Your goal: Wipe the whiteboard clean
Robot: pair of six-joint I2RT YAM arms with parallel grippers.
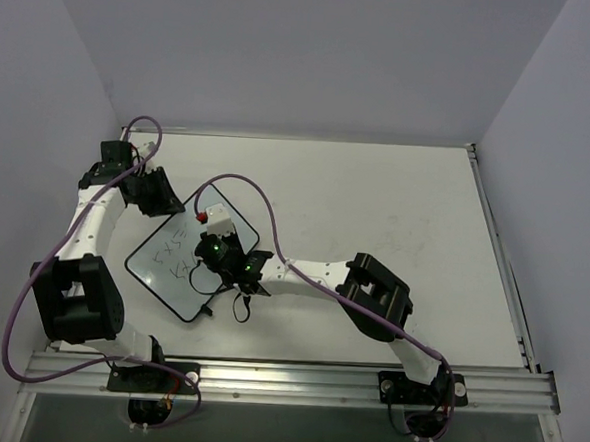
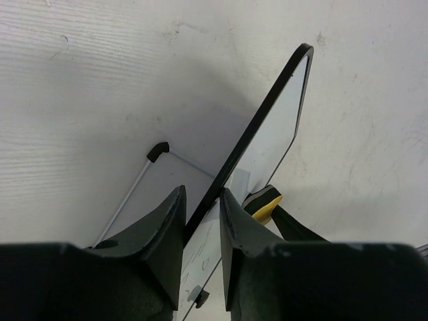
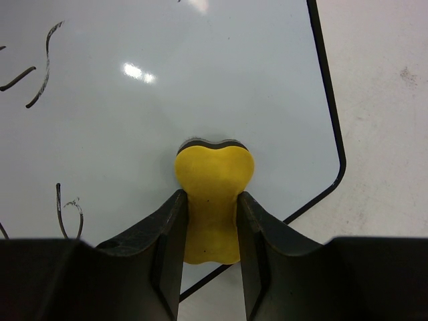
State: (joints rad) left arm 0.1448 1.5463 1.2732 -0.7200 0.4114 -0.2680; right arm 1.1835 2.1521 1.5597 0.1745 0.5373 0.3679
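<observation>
The whiteboard [image 1: 162, 273] lies turned like a diamond on the table's left half, with black handwriting [image 1: 176, 257] on it. My left gripper [image 1: 178, 212] is at its far corner. In the left wrist view the board's black-framed edge [image 2: 267, 114] runs between the fingers, and my left gripper [image 2: 202, 200] is shut on it, the board tilted up. My right gripper [image 3: 210, 200] is shut on a yellow eraser [image 3: 212, 180] pressed on the whiteboard [image 3: 200, 80] near its corner. Pen strokes [image 3: 40, 60] show to its left. The eraser [image 2: 264, 204] also peeks past the left fingers.
White walls close in the white table [image 1: 396, 207] on three sides. An aluminium rail [image 1: 295, 379] carrying both arm bases runs along the near edge. A purple cable [image 1: 261, 204] loops over the board area. A black foot [image 2: 158, 151] on a thin rod rests on the table behind the board.
</observation>
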